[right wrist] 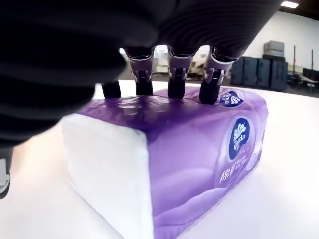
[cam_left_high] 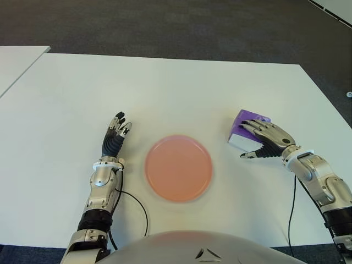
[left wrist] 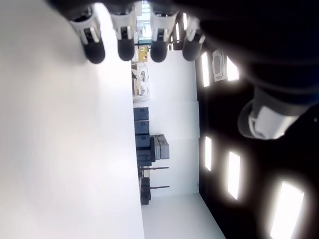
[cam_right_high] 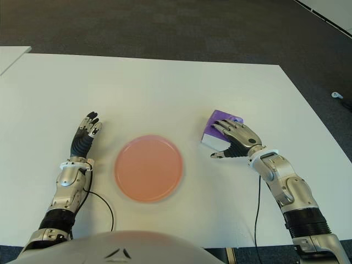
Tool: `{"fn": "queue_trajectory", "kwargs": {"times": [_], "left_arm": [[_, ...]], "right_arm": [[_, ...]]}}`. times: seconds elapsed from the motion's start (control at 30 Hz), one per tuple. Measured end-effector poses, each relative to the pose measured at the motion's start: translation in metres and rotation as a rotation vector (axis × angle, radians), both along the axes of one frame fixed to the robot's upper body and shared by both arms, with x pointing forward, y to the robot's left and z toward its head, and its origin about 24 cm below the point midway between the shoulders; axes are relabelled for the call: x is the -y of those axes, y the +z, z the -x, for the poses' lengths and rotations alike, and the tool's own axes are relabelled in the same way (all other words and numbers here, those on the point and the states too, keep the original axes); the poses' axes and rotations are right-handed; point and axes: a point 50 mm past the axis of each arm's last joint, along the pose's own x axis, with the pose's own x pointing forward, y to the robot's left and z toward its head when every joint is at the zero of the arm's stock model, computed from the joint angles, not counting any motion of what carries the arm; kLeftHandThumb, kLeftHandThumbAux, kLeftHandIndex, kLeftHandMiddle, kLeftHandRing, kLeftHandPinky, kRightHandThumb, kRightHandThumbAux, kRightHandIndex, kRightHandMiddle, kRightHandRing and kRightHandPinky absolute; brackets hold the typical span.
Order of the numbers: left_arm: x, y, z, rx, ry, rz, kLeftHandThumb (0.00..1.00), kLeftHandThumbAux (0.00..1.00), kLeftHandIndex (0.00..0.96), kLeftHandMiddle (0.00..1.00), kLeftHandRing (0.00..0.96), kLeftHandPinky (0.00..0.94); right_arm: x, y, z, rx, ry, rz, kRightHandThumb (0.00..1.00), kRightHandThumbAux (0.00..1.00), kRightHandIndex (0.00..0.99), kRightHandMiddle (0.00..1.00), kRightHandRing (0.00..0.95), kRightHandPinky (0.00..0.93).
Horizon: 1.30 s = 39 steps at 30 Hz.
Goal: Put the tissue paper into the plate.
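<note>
A purple tissue pack (cam_left_high: 247, 117) with a white end lies on the white table (cam_left_high: 165, 88), to the right of the round pink plate (cam_left_high: 178, 168). My right hand (cam_left_high: 254, 141) is laid over the pack. In the right wrist view its fingertips (right wrist: 177, 84) press on the top of the pack (right wrist: 199, 149), while the thumb stays apart at the near white end. The hand does not close around the pack. My left hand (cam_left_high: 116, 130) shows left of the plate with its fingers stretched out and nothing in them. Nothing lies in the plate.
A second white table's corner (cam_left_high: 16, 60) shows at the far left. Dark carpet (cam_left_high: 165, 27) lies beyond the table's far edge. A black cable (cam_left_high: 135, 203) runs from my left wrist along the table's near side.
</note>
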Motion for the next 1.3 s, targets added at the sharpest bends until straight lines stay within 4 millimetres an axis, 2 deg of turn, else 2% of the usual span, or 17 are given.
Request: {"fn": "queue_trajectory", "kwargs": {"times": [0.5, 1.3], "left_arm": [[-0.001, 0.001, 0.000, -0.001, 0.002, -0.002, 0.000, 0.467, 0.000, 0.000, 0.000, 0.000], [-0.001, 0.001, 0.000, -0.007, 0.002, -0.001, 0.000, 0.467, 0.000, 0.000, 0.000, 0.000]], "right_arm": [[0.008, 0.003, -0.004, 0.064, -0.009, -0.038, 0.130, 0.416, 0.000, 0.000, 0.000, 0.000], [0.008, 0.013, -0.006, 0.074, -0.010, -0.101, 0.149, 0.412, 0.000, 0.000, 0.000, 0.000]]}}
